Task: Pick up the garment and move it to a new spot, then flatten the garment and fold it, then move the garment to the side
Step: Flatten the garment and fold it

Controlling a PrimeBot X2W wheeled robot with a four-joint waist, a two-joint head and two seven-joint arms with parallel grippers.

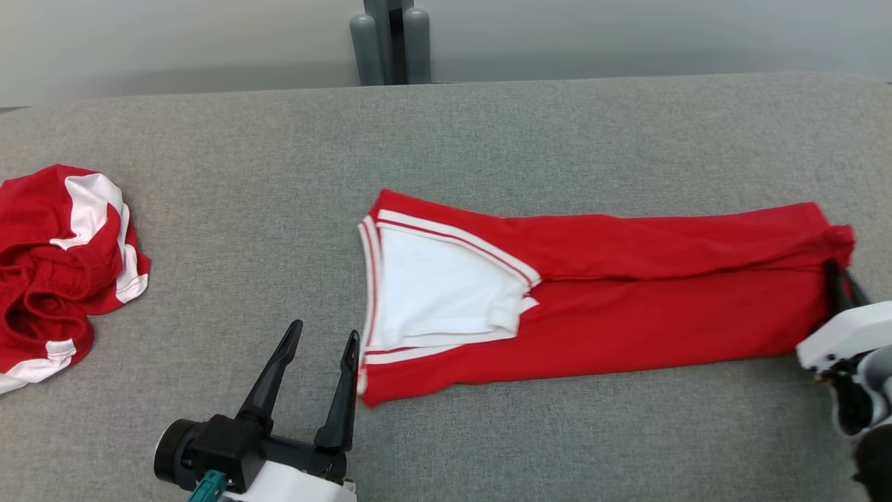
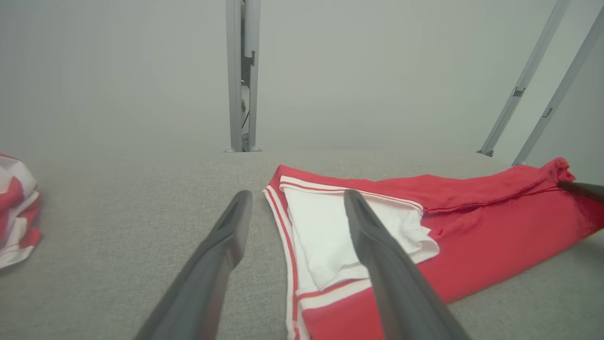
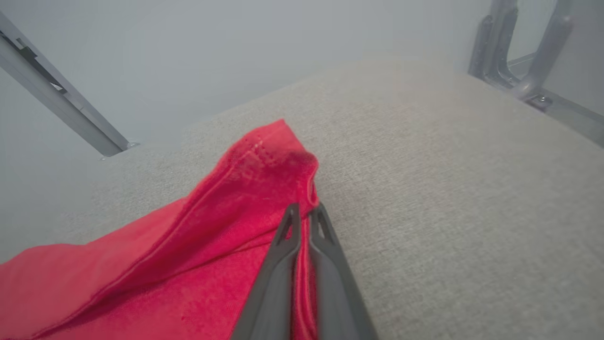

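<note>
**Head view.** The left gripper (image 1: 325,330) comes up from the lower edge with its two dark fingers spread apart and nothing between them. One finger stands just beside the striped end of the jersey (image 1: 627,307). The right gripper (image 1: 836,275) reaches in from the right edge on a white wrist, its fingers pinched on the jersey's far right end. The jersey lies across the middle of the grey desk (image 1: 488,125), folded into a long band. It is red knit, with a white panel and red-and-white striped trim at its left end. A second, crumpled red-and-white garment (image 1: 49,265) sits well apart at the left edge. Two grey posts (image 1: 390,42) stand behind the desk against a pale wall.

**Left wrist view.** The left gripper (image 2: 297,193) is released, and its tapered fingers frame the jersey's (image 2: 472,236) striped edge. The desk (image 2: 118,226) has a woven, felt-like cover. A metal upright (image 2: 242,75) and slanted struts (image 2: 533,80) rise behind it. The crumpled garment (image 2: 14,212) shows at the left.

**Right wrist view.** The right gripper (image 3: 306,208) is clenched on a raised, seamed corner of the jersey (image 3: 188,264). Red cloth is caught between the fingers and creases run down from them. The textured desk (image 3: 448,189) spreads to the right, with metal legs (image 3: 519,56) beyond it.
</note>
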